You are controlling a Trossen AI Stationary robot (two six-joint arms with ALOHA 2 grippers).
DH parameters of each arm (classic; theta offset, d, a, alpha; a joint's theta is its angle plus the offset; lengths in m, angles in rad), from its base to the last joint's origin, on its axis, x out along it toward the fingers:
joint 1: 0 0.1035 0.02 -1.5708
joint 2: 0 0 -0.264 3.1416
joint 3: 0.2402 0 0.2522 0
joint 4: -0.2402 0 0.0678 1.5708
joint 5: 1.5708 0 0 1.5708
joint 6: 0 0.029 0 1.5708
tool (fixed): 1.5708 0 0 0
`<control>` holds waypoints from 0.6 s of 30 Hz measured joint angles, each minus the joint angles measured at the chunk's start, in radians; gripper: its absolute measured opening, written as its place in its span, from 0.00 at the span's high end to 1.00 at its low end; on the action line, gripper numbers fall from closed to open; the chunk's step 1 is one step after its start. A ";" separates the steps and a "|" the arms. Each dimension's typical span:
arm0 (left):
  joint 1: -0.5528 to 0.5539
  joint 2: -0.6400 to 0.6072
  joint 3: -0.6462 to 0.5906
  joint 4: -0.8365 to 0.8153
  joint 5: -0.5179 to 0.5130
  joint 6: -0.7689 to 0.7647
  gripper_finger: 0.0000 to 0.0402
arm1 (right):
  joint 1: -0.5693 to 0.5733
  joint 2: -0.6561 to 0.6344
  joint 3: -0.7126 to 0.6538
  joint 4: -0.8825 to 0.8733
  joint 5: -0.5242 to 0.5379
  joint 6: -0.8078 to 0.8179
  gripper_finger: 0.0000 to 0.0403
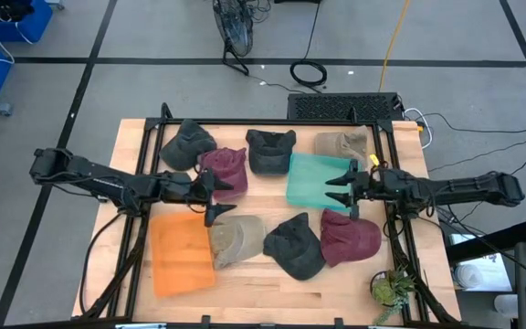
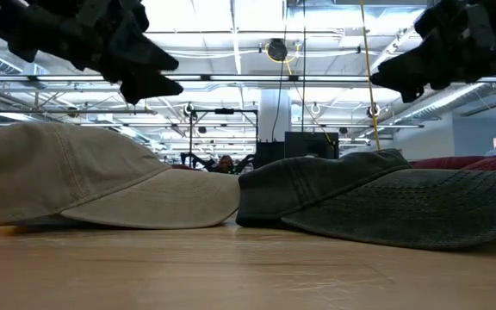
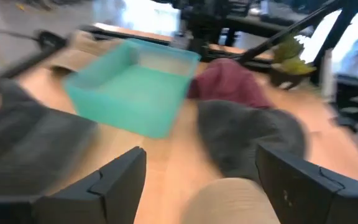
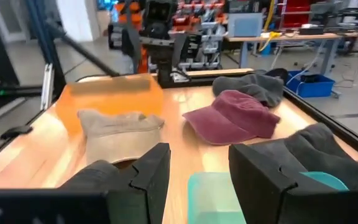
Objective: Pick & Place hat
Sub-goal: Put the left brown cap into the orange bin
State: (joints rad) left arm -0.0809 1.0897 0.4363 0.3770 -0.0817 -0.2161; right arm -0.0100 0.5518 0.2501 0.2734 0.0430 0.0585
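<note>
Several hats lie flat on the wooden table. A beige hat (image 1: 237,239), a dark grey hat (image 1: 295,245) and a maroon hat (image 1: 350,238) form the near row. A second maroon hat (image 1: 226,171) and darker hats lie farther back. My left gripper (image 1: 215,196) hovers open between the far maroon hat and the beige hat (image 3: 229,199), above the table. My right gripper (image 1: 336,189) hovers open over the teal bin (image 1: 313,183), its fingers (image 4: 148,174) empty. In the low view both grippers hang well above the hats.
An orange bin (image 1: 183,253) stands at the near left beside the beige hat. The teal bin (image 3: 135,93) sits right of centre. A small potted plant (image 1: 391,288) stands at the near right corner. Black frame rails run along the table's sides.
</note>
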 joint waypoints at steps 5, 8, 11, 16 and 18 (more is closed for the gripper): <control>-0.063 0.007 0.120 -0.146 0.049 -0.027 0.34 | 0.020 0.103 0.020 0.026 0.035 -0.095 0.62; -0.117 0.054 0.228 -0.252 -0.026 -0.002 0.39 | 0.017 0.134 0.021 0.059 0.042 -0.131 0.62; -0.155 0.120 0.316 -0.299 -0.077 0.002 0.42 | 0.016 0.144 0.021 0.095 0.084 -0.144 0.62; -0.188 0.275 0.405 -0.255 -0.103 -0.003 0.43 | 0.010 0.124 0.022 0.182 0.117 -0.159 0.62; -0.195 0.341 0.442 -0.218 -0.103 -0.003 0.43 | -0.003 0.114 0.022 0.210 0.118 -0.159 0.62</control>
State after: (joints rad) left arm -0.2756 1.4306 0.8782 0.1585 -0.1844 -0.2195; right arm -0.0126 0.6662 0.2722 0.4838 0.1608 -0.1002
